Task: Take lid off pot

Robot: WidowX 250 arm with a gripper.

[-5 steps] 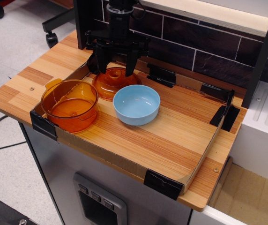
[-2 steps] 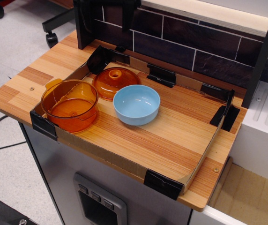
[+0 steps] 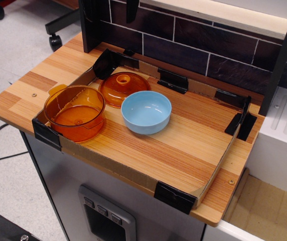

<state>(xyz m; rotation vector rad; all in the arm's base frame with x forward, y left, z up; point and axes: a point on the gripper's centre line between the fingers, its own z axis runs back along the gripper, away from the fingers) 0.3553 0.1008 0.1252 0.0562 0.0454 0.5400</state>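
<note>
The orange lid [image 3: 119, 90] lies flat on the wooden board with its ring knob up, just behind and to the right of the pot [image 3: 75, 113]. The pot stands uncovered at the board's front left corner and looks empty. My gripper [image 3: 114, 12] is high above the lid at the top edge of the view. Only one black fingertip [image 3: 132, 11] shows clearly, with bare wall beside it. It holds nothing.
A light blue bowl [image 3: 146, 111] stands right of the pot and touches the lid's front edge. Low cardboard walls with black clips [image 3: 172, 80] rim the board. A dark tiled wall [image 3: 198, 47] and a shelf close off the back.
My gripper stood open around the lid's knob one second ago. It has risen straight up, almost out of view. The lid, pot and bowl have not moved.
</note>
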